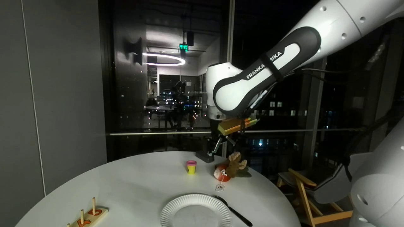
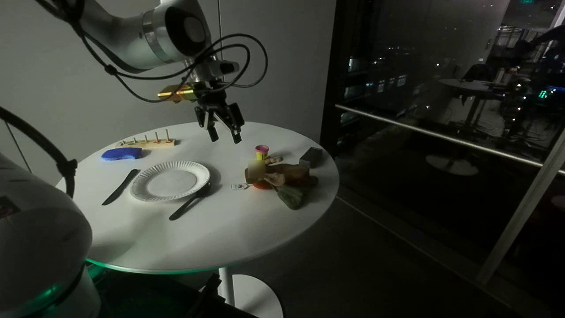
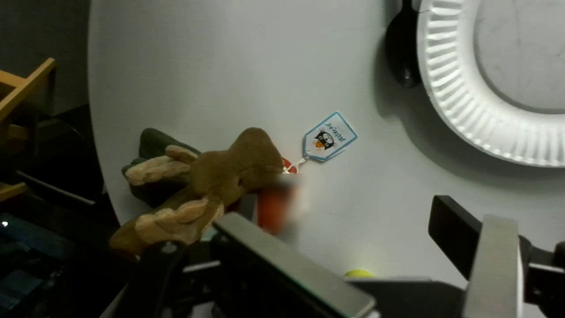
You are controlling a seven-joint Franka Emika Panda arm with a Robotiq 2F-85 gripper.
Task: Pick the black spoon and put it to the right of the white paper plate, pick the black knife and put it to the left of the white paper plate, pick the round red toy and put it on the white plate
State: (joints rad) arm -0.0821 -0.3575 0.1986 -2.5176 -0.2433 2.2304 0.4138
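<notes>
The round red toy [image 1: 217, 175] lies on the table beside a brown plush toy, which partly covers it in an exterior view [image 2: 263, 186]. It shows blurred in the wrist view [image 3: 273, 210]. The white paper plate [image 1: 169, 210] [image 2: 145, 176] [image 3: 446, 66] is flat on the table. The black spoon [image 1: 238, 215] [image 2: 187, 206] [image 3: 402, 48] lies along the plate's right edge, bowl close to the rim. The black knife [image 2: 121, 187] lies on the plate's opposite side, out of the wrist view. My gripper [image 2: 225, 136] [image 3: 353, 251] is open and empty above the table, near the red toy.
The brown plush toy [image 2: 287, 173] [image 3: 220, 172] with a paper tag [image 3: 329, 137] lies near the table edge. A yellow cup with pink lid [image 1: 191, 167] [image 2: 261, 153] and a grey box [image 2: 311, 157] stand nearby. A blue sponge [image 2: 122, 153] and wooden peg board [image 2: 150, 143] lie farther off.
</notes>
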